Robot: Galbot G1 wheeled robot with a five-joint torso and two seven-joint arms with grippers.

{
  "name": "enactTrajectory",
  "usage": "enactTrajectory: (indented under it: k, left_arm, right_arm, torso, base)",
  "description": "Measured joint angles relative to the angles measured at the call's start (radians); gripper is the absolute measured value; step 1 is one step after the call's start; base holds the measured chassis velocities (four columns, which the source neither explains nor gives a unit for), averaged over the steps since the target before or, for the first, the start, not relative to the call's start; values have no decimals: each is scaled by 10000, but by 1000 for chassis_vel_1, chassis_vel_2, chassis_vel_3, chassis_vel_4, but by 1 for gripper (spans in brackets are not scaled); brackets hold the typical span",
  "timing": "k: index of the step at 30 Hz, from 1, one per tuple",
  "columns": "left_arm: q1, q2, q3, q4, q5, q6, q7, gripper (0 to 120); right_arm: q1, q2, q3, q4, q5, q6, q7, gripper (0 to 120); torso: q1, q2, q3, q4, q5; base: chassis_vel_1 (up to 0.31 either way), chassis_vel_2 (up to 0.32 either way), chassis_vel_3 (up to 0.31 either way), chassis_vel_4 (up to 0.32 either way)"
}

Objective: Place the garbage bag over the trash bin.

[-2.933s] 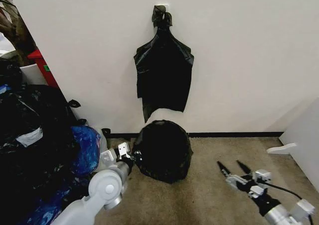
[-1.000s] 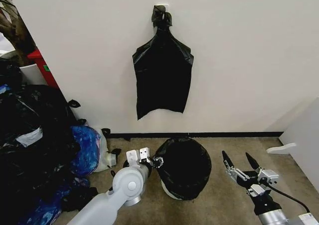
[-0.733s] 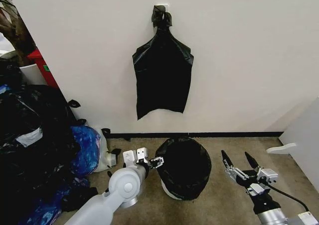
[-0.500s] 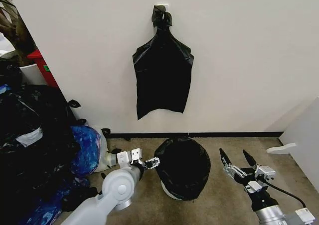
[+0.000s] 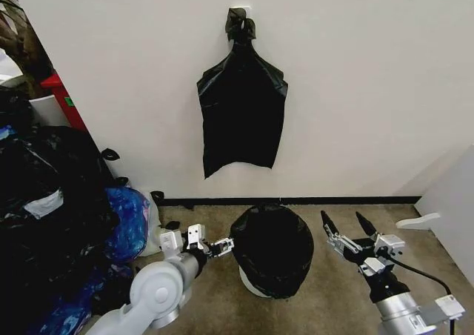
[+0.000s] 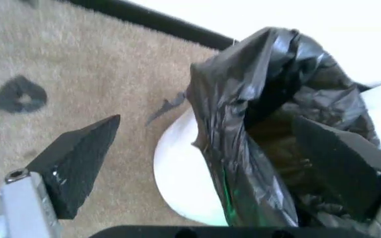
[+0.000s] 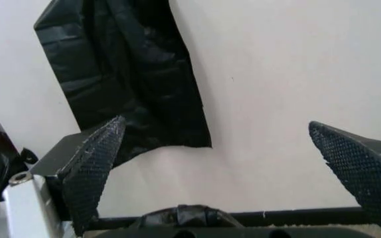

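Note:
The trash bin [image 5: 249, 283] is a white bucket on the carpet below the wall, its lower wall showing under the black film. The garbage bag [image 5: 272, 247], glossy and wrinkled, is draped over its top and sides. My left gripper [image 5: 216, 246] is open just left of the bin. In the left wrist view the garbage bag's [image 6: 277, 99] edge and the trash bin's white wall [image 6: 184, 178] lie between the wide-apart fingers of the left gripper [image 6: 207, 119]. My right gripper [image 5: 341, 218] is open to the right of the bin, and the right gripper [image 7: 217, 121] faces the wall.
A flat black bag [image 5: 243, 113] with a knotted top hangs on the wall above the bin. A heap of black bags [image 5: 44, 194] and a blue bag [image 5: 126, 220] fill the left side, with a red box [image 5: 63, 98] behind. A white panel [image 5: 452, 201] stands right.
The bagged bin has shifted right from where it stood 2.9 s ago. In the last second my left gripper drew back left off the bag's edge, and my right gripper rose clearly.

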Motion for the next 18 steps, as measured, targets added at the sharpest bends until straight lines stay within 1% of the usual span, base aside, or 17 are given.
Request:
enactTrajectory:
  k: [3,4,6,8,9,10,11,12,13,16,17,18]
  left_arm:
    - [224,134,-145,-300,812,-285,480,100]
    - [224,134,-145,-300,812,-285,480,100]
    - [395,245,-199,-415,2056,-1063,1130,100]
    - [544,288,-254,-182,3751,-2447,2024,100]
    - [673,271,-312,88,5037,-3402,2747,100]
    - [769,244,-368,220,5746,-3984,3226,100]
    - [769,244,-368,220,5746,-3984,3226,100]
    - [832,227,-441,257,6055,-4263,3464,100]
    - [1023,169,-825,268,6550,-4762,4001,100]
    - [1451,80,-1858,185,6911,-5356,4881,100]
    - [1970,-74,-2754,225,7448,-6030,5688,100]
    - [1970,-74,-2754,225,7448,-6030,5688,100]
  right_arm:
    - [31,0,100,204,-44,-55,203,100]
    - [31,0,100,204,-44,-55,203,100]
    - [-5,8,200,319,-138,-80,305,100]
    - [-47,35,306,370,-357,-80,320,100]
    - [-63,62,369,385,-570,-79,319,100]
    - [-68,93,393,402,-722,-74,316,100]
    - [-68,93,393,402,-722,-74,316,100]
    - [-68,112,398,411,-774,-72,316,100]
    - [-65,200,393,447,-947,-70,316,100]
    - [-19,405,271,461,-1390,-70,463,100]
    - [94,661,116,402,-2014,-44,656,100]
    - [94,661,116,402,-2014,-44,656,100]
  torso:
    - [0,0,0,0,0]
    - [0,0,0,0,0]
    - [0,0,0,0,0]
    - [0,0,0,-1,1]
    - [0,0,0,-1,0]
    - [1,0,0,0,-1]
    - [1,0,0,0,-1]
    - [0,0,0,0,-2]
    - [0,0,0,-2,-5]
    - [0,0,0,-5,1]
    - [0,0,0,-1,-2]
    - [0,0,0,-1,-2]
  base:
    - [0,0,0,0]
    - [0,0,0,0]
    - [0,0,0,0]
    - [0,0,0,0]
    - [0,0,0,0]
    - [0,0,0,0]
    - [0,0,0,0]
    - [0,0,0,0]
    - [0,0,0,0]
    - [0,0,0,0]
    - [0,0,0,0]
    - [0,0,0,0]
